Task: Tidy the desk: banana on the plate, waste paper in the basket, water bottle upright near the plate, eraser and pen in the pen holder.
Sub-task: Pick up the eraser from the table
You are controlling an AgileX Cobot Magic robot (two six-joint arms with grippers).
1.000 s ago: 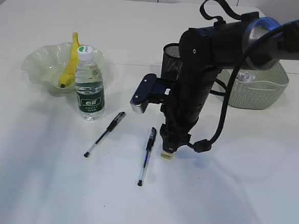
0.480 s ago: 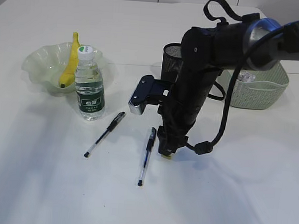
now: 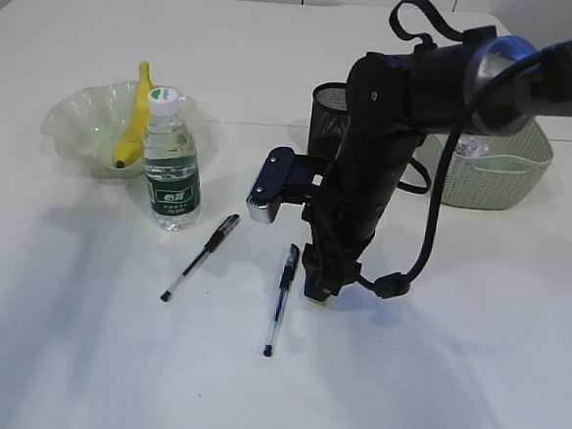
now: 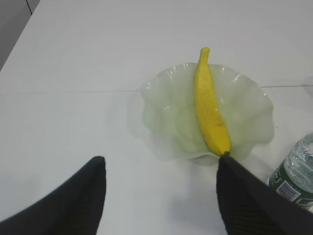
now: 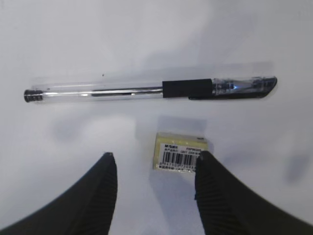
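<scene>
Two pens remain out, and over the last second we have kept our right gripper (image 5: 155,169) at the eraser (image 5: 182,152), jaws parted, one finger touching it. The eraser lies just beside the nearer pen (image 5: 151,89), ungrasped; closing comes next, we judge.

Water bottle (image 4: 296,171) cut off, frame edge.

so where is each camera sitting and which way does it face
Exterior: chest height across the table, slanting down at the right arm over the eraser.
Left wrist: above the table's left side, facing the banana on the plate; both fingertips show.
Right wrist: pointing straight down at eraser and pen; fingertips show.
Shared: exterior and right wrist both show eraser and pen.
</scene>
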